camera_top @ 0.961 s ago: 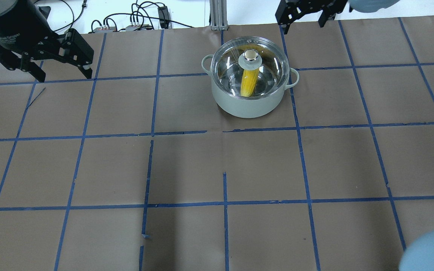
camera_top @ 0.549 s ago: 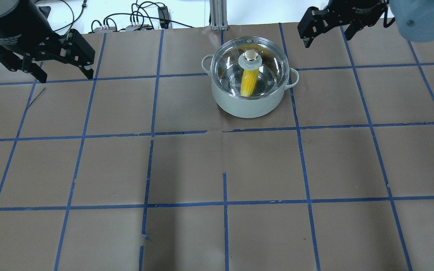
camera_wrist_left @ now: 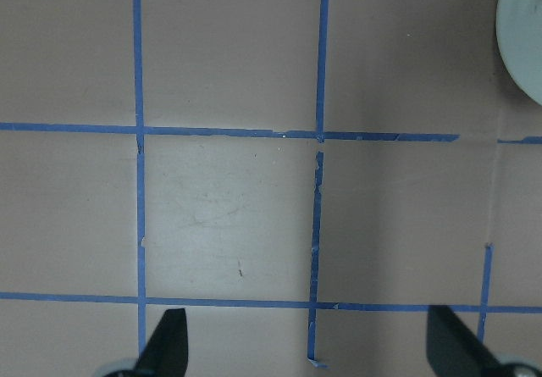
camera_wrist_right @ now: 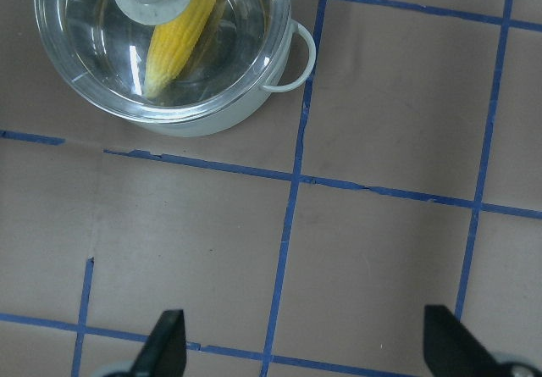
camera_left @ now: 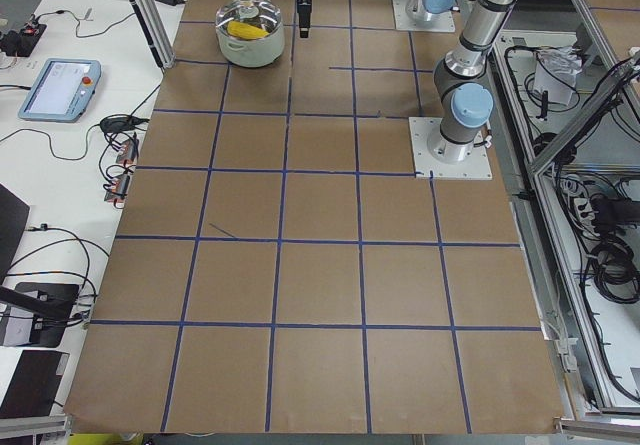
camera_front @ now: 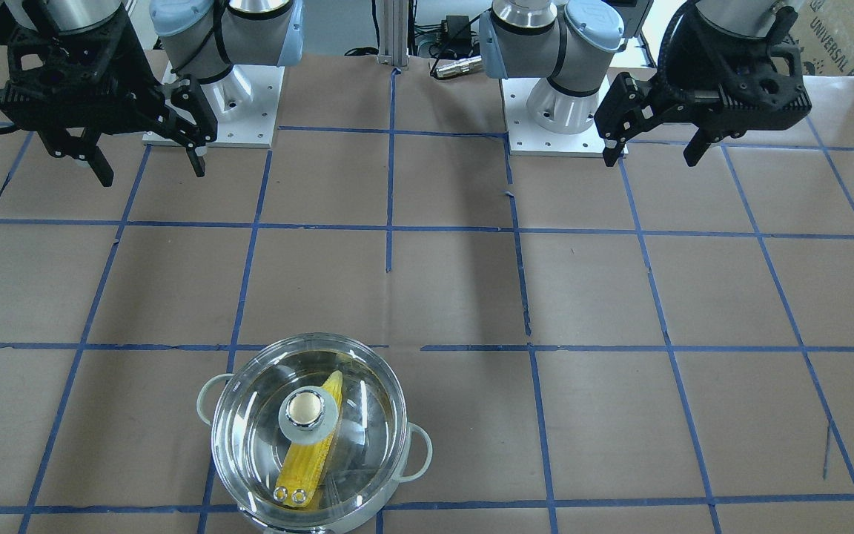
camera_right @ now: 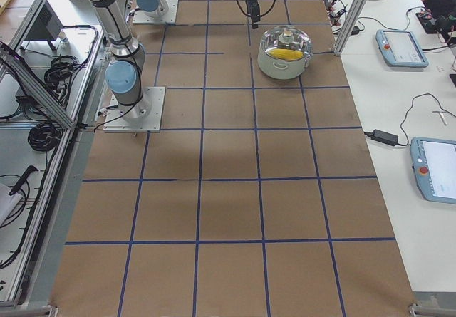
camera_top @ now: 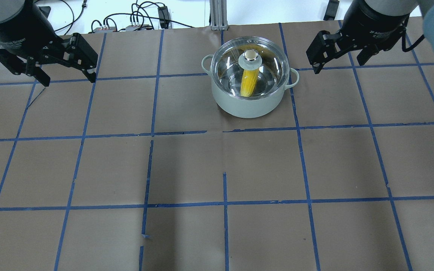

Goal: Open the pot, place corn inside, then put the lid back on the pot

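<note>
Pot upper centre of overhead frame, lid seated, corn inside under the glass. L gripper upper left, R gripper upper right: both spread wide, empty. Risk: R is nearest the handle; a low sweep across could clip it and jolt lid off.

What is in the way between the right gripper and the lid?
Nothing visible. The right gripper hangs open beside the pot, with only table between them; the lid sits on the pot.

Bright, even light; glare on the lid.
</note>
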{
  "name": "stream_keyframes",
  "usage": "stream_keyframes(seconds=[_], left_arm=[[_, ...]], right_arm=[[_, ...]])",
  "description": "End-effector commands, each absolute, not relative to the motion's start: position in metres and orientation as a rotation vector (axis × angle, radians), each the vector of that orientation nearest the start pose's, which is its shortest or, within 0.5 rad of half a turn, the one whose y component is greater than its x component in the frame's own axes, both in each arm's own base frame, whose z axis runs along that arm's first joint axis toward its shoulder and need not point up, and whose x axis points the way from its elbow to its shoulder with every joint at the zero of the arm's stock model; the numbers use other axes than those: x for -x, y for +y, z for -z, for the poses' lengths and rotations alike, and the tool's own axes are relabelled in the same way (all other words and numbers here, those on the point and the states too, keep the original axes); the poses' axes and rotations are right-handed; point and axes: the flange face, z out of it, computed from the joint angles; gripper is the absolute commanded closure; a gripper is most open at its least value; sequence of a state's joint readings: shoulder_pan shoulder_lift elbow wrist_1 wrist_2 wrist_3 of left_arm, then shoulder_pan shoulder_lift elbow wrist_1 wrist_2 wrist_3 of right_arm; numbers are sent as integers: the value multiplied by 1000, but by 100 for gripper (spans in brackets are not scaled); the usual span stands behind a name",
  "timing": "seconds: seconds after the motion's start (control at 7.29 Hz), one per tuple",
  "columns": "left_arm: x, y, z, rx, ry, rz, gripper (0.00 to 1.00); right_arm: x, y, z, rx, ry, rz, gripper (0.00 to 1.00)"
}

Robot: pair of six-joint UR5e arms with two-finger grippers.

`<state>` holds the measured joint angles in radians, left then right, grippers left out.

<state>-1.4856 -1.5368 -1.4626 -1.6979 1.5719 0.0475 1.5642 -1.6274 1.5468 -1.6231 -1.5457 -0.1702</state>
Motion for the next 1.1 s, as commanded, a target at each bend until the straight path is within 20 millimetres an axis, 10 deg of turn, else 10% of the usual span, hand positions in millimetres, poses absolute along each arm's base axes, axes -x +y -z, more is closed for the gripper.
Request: stream_keyframes(seconds=[0.0, 0.96], left_arm=[[94, -483, -541, 51, 3136, 9, 0], [94, -479, -543, 103, 3129, -63, 0]], right_arm=[[-132, -456, -545, 261, 3114, 187, 1], [-127, -452, -552, 238, 3177, 180, 1]])
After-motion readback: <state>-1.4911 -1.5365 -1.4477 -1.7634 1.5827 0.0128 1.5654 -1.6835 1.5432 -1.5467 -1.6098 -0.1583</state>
